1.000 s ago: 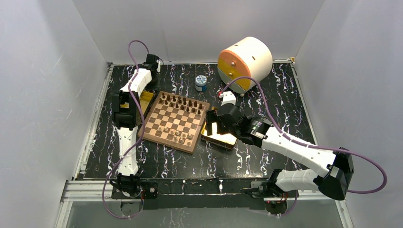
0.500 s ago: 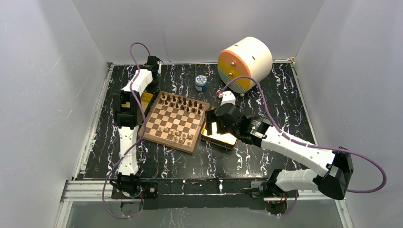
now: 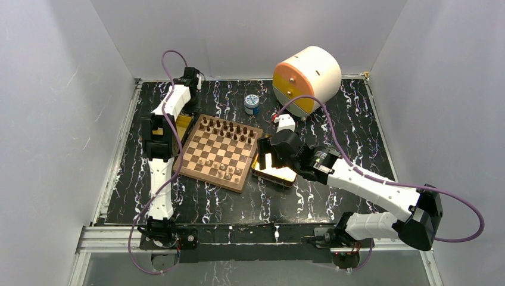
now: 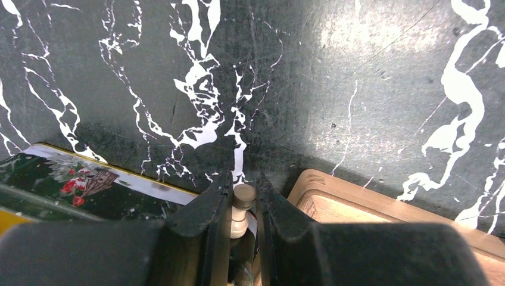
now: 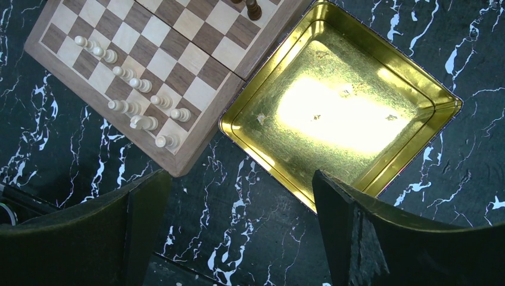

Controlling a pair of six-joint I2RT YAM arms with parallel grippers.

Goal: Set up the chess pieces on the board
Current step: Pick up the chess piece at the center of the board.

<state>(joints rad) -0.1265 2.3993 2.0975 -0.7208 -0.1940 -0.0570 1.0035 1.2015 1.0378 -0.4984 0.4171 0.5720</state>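
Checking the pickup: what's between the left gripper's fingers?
A pale chess piece, seen in the left wrist view; whether the fingers touch it is unclear.

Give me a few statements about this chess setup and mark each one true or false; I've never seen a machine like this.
1. The right tool stands wide open and holds nothing. True.
2. The gold tray below it is full of chessmen. False: no chessman shows in it.
3. A pale piece sits between the fingers of the left tool. True.
4. Only dark pieces stand on the board. False: pale pieces stand along its near rows too.
5. The small jar stands on the board. False: it stands on the table, beyond the board.
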